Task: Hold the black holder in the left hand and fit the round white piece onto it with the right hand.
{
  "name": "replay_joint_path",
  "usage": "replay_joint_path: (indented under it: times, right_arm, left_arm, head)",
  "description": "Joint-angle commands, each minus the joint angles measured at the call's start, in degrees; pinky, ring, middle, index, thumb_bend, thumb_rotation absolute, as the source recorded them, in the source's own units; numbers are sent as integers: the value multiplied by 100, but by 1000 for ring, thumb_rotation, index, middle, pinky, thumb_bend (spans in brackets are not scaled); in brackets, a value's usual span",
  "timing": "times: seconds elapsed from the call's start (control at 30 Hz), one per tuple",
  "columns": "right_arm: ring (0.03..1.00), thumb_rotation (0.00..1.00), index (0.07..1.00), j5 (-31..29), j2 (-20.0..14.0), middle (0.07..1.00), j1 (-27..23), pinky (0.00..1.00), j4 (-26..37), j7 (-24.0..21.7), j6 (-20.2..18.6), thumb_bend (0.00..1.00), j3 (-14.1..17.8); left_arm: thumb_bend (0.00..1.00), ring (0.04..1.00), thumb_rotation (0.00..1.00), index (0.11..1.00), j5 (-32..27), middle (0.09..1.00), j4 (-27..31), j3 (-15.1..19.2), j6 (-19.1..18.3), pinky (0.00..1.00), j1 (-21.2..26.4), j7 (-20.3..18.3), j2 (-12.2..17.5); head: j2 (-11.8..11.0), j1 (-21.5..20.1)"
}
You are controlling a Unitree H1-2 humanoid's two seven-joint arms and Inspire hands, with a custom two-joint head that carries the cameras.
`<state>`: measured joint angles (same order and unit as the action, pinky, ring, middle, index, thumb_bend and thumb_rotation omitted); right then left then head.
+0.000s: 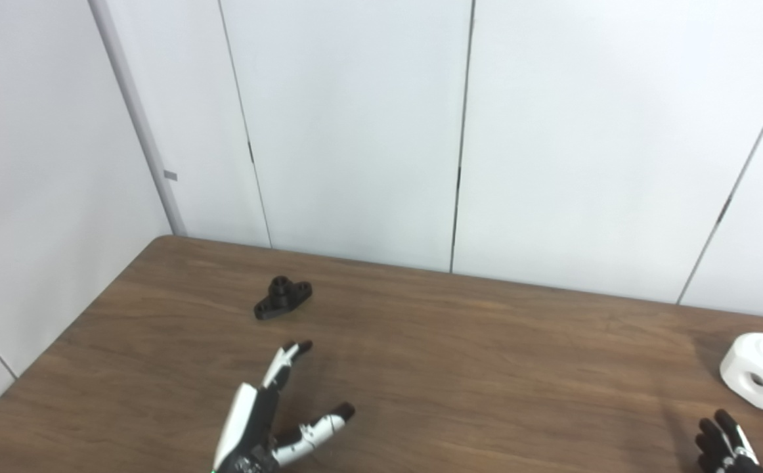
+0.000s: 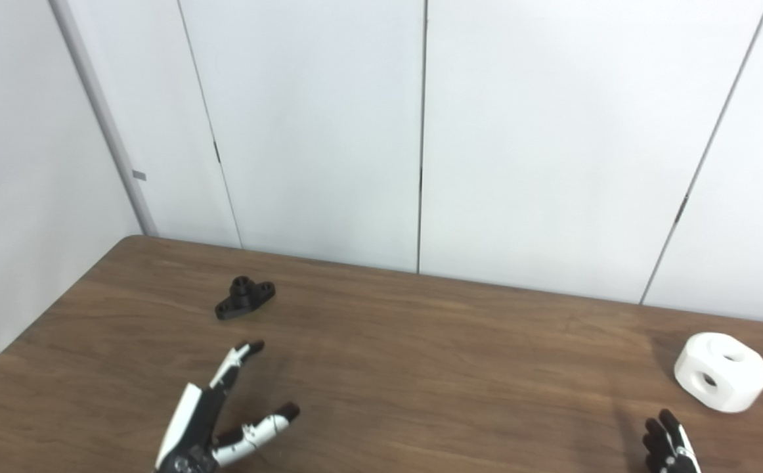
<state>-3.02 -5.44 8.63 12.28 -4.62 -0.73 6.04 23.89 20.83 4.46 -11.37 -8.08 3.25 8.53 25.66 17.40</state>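
Brown wood-grain worktop (image 1: 421,368) is carrying both parts, and neither is being held by anything, so the task is being judged as barely begun.

At the left, the holder (image 1: 282,297) is lying flat on its base near the far left corner of the worktop, its short round boss pointing up. Nothing is touching it. Nearer the camera, the left hand (image 1: 270,420) is being held out from the bottom edge with its fingers (image 1: 286,361) spread wide apart and the thumb splayed to the side; nothing is being gripped. The longest fingertips are pointing toward the holder but are being kept apart from it, with a strip of bare wood between.

The middle of the worktop is carrying nothing that matters to the task.

At the right, the white piece (image 2: 721,371) is resting on the worktop near the right edge, a rounded block with holes showing in its top and side. The right hand (image 2: 669,447) is only partly being shown at the bottom edge, near the white piece but not touching it. Only dark fingertips are being seen, so whether that hand is spread or closed cannot be told; nothing is seen in it.

Everything is being left to do: the holder is to be reached and grasped by the left hand, the white piece is to be picked up by the right, and the two, now lying well apart, are to be brought together and fitted.
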Motion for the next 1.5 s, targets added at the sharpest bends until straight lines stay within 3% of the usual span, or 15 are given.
replay_joint_path:
  times: [0.0, 0.23, 0.43, 1.0, 1.47]
  right_arm:
    - [979, 1000, 963, 92, -60, 967, -44, 1000, 84, 27, 100, 698, -36]
    - [983, 1000, 951, 161, -83, 972, -63, 1000, 102, 51, 55, 662, -69]
    - [1000, 1000, 985, 52, -98, 1000, -48, 1000, 115, -12, -8, 623, -77]
    - [1000, 1000, 970, 23, -109, 1000, 4, 1000, 140, 4, -50, 637, -113]
    - [994, 1000, 963, 21, -85, 994, 60, 1000, 314, 26, -186, 614, -143]
  left_arm:
    - [849, 1000, 339, 907, 301, 1000, 285, 115, -178, 1000, 347, 16, 216]
    - [913, 1000, 392, 891, 802, 997, 143, 240, -830, 1000, 905, -139, 688]
    - [916, 1000, 337, 876, 906, 990, -157, 362, -1146, 1000, 1243, -145, 970]
    - [913, 1000, 352, 835, 1160, 972, -1800, 217, -1226, 1000, 2159, 117, 1460]
    - [907, 1000, 375, 828, 1300, 968, -3193, -181, -1325, 1000, 3039, 248, 1721]
  head:
    - [12, -15]
    - [43, -33]
    - [81, -73]
    - [147, -116]
    - [166, -158]
